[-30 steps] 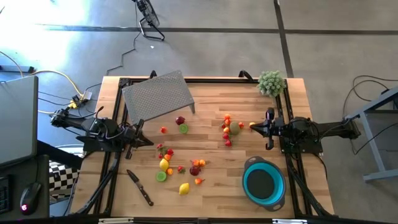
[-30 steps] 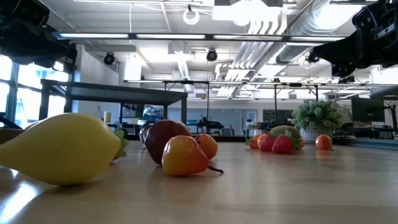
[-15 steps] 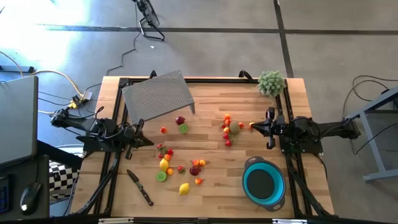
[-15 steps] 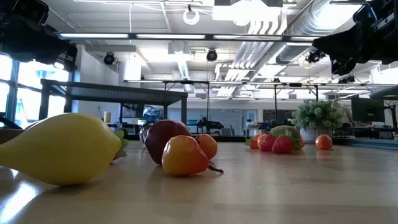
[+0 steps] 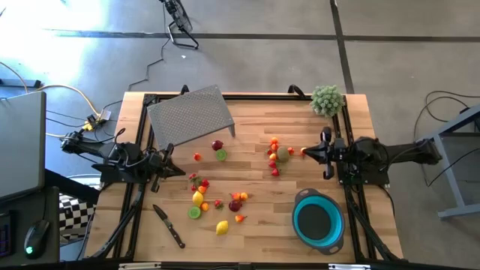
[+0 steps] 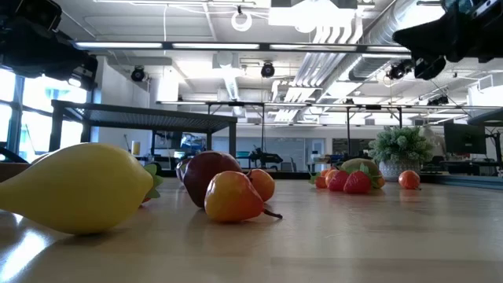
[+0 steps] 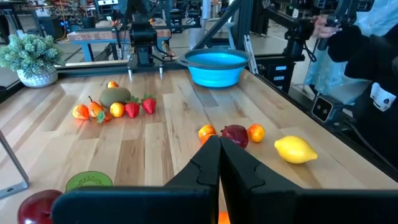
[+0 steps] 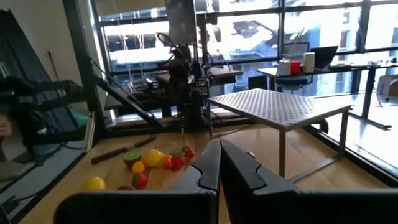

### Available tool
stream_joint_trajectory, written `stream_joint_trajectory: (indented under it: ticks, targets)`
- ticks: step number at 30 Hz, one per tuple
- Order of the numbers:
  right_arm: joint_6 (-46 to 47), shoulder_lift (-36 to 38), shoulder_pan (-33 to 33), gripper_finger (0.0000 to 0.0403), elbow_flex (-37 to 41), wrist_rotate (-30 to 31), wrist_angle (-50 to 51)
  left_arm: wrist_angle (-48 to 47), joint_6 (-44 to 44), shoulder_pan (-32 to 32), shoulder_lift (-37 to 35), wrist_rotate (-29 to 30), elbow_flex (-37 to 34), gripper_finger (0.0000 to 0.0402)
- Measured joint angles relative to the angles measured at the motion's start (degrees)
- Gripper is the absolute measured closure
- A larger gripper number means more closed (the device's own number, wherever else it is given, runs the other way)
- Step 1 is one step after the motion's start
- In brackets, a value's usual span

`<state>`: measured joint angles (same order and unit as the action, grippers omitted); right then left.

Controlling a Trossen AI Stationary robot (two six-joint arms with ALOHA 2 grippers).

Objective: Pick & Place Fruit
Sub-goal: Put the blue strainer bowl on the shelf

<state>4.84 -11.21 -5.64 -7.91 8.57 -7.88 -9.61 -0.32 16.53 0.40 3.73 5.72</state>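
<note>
Several small toy fruits lie loose on the wooden table [image 5: 255, 112]. One cluster [image 5: 279, 155] lies toward the right, another [image 5: 217, 202] nearer the front, with a yellow lemon [image 5: 222, 227] nearest the edge. A teal bowl [image 5: 319, 220] stands at the front right. My left gripper [image 5: 174, 171] is shut, level above the table's left side, with nothing in it; its wrist view shows the closed fingers [image 7: 219, 163]. My right gripper [image 5: 306, 152] is shut too, level at the right side next to the right cluster but above it; its fingers [image 8: 219, 167] are closed.
A perforated metal stand [image 5: 191, 114] sits at the far left. A fuzzy green plant [image 5: 327, 99] is at the far right corner. A black-handled knife [image 5: 169, 226] lies near the front left. A person [image 7: 367, 56] stands beyond the table's front side.
My right gripper has risen a little above the table, staying shut and level. The fruits and my left gripper have kept still.
</note>
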Motion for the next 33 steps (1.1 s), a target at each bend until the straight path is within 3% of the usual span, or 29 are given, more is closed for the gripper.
stream_joint_trajectory:
  ticks: [8, 13, 25, 33]
  targets:
    - [0.0, -12.7, 0.0, 0.0401, -9.9, -2.8, 6.1, -0.1, 0.0, 0.0, 0.0, 0.0, 0.0, 0.0400]
    - [2.8, -18.9, 0.0, 0.0401, -18.1, -3.1, 16.9, -0.7, 0.0, 0.0, 0.0, 0.0, 0.0, 0.0400]
    - [14.6, -29.7, -0.4, 0.0401, -35.5, -8.6, 39.3, -0.8, -0.1, 0.0, 0.0, -0.1, 0.2, 0.0400]
    - [25.9, -36.3, -6.2, 0.0401, -46.2, -7.0, 53.2, -0.8, -0.2, 0.0, 0.0, -0.1, 0.2, 0.0400]
